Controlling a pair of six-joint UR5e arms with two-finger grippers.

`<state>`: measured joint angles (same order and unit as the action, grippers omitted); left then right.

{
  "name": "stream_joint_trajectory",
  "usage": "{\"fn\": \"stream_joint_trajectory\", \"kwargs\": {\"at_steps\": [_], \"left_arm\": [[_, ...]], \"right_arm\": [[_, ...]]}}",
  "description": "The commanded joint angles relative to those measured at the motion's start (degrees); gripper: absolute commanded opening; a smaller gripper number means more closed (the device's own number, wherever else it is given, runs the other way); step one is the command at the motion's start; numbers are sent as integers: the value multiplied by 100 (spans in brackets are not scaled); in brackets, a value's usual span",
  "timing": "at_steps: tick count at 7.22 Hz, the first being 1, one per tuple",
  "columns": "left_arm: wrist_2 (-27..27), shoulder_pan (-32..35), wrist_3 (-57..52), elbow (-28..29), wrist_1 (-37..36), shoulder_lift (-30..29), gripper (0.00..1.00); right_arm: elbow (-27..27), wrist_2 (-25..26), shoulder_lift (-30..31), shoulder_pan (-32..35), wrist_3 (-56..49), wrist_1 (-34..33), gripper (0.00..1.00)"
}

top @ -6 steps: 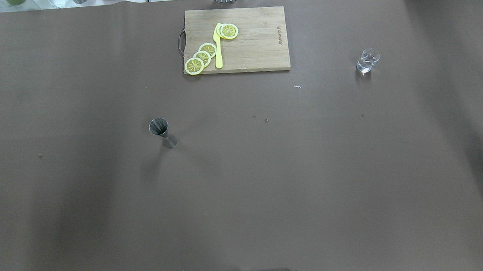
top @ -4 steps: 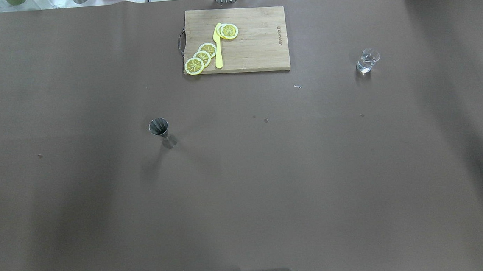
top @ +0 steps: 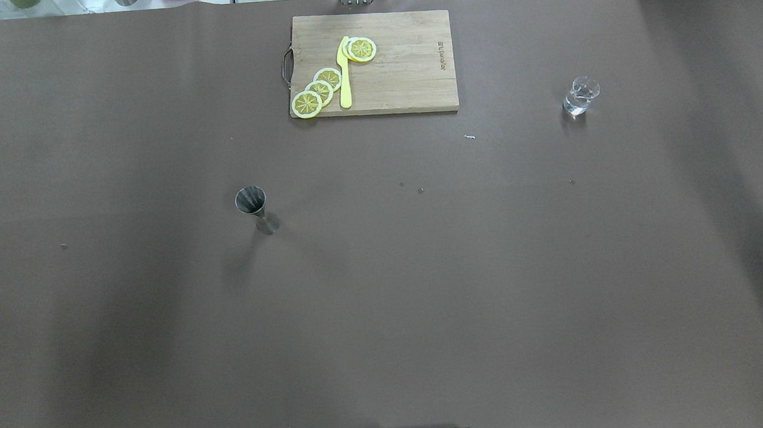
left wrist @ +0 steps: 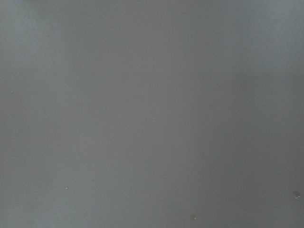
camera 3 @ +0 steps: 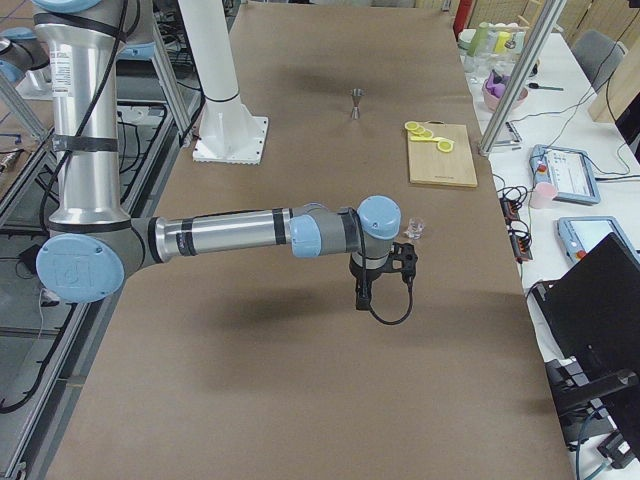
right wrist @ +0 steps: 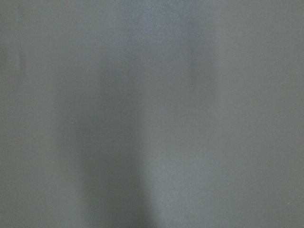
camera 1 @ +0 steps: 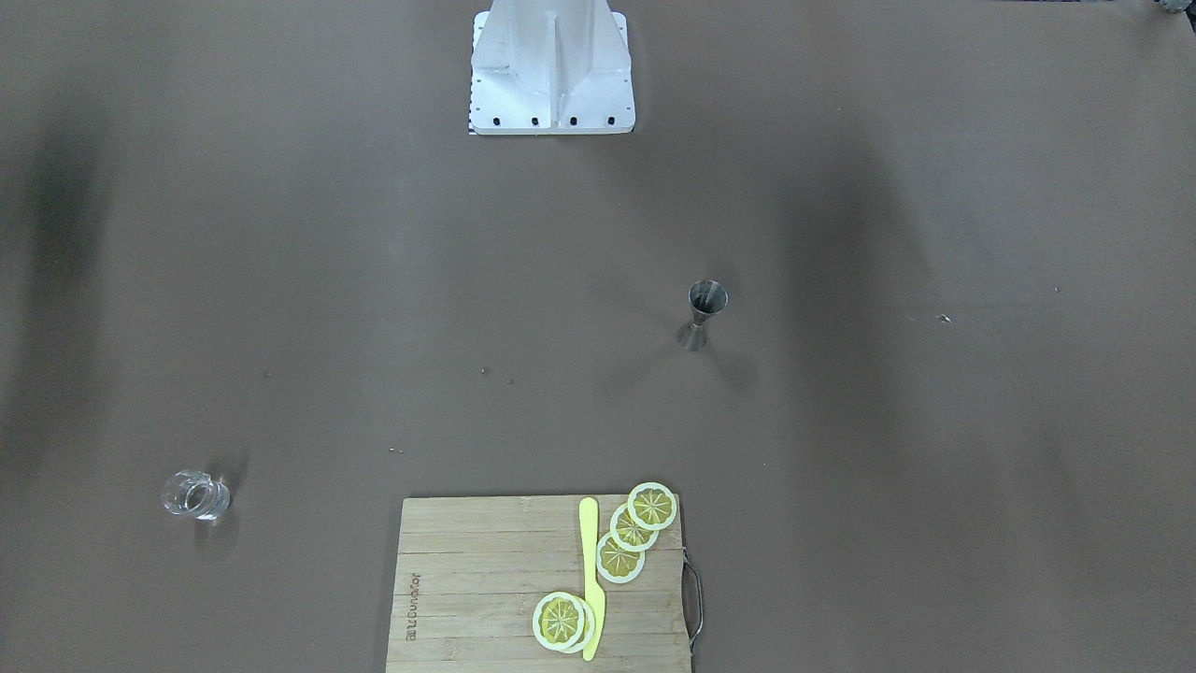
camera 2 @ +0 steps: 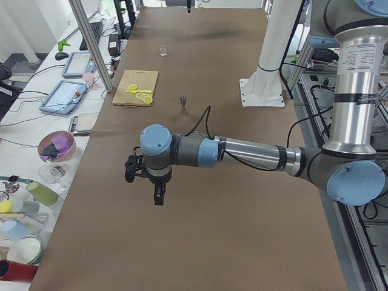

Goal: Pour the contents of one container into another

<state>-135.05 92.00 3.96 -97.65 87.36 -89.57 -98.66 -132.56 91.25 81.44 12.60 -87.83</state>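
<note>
The metal jigger [top: 257, 209] stands upright on the brown table, left of centre, and is also seen in the front-facing view [camera 1: 701, 313]. The clear glass cup [top: 580, 96] stands far off at the back right [camera 1: 194, 494]. Neither gripper appears in the overhead or front-facing view. In the exterior left view my left gripper [camera 2: 159, 197] hangs over bare table, well short of the jigger [camera 2: 183, 103]. In the exterior right view my right gripper [camera 3: 362, 297] hangs close to the glass cup [camera 3: 415, 229]. I cannot tell whether either gripper is open or shut. Both wrist views show only bare table.
A wooden cutting board [top: 405, 71] with several lemon slices [top: 319, 91] and a yellow knife [top: 344, 75] lies at the table's far middle. The robot's white base [camera 1: 551, 65] stands at the near edge. Cups, bowls and tablets crowd a side bench [camera 2: 54, 157].
</note>
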Motion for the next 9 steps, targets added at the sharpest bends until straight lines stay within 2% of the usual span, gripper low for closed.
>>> {"fn": "stream_joint_trajectory", "kwargs": {"at_steps": [1,5,6,7,8,9], "left_arm": [[346,90,-10,123,314,264,99],[-152,117,-10,-228,343,309,99],[-388,126,-1,-289,352,248,99],[-408,117,17,-299,352,247,99],[-652,117,52,-325,335,282,99],[-959,117,52,-299,343,221,99]], "right_arm": [[22,827,216,-32,58,921,100],[84,548,402,-119,50,1996,100],[388,556,246,-207,15,2381,100],[922,556,53,-286,58,3159,100],[1432,548,-114,-322,67,3759,100],[1515,582,-194,-418,67,3886,100]]}}
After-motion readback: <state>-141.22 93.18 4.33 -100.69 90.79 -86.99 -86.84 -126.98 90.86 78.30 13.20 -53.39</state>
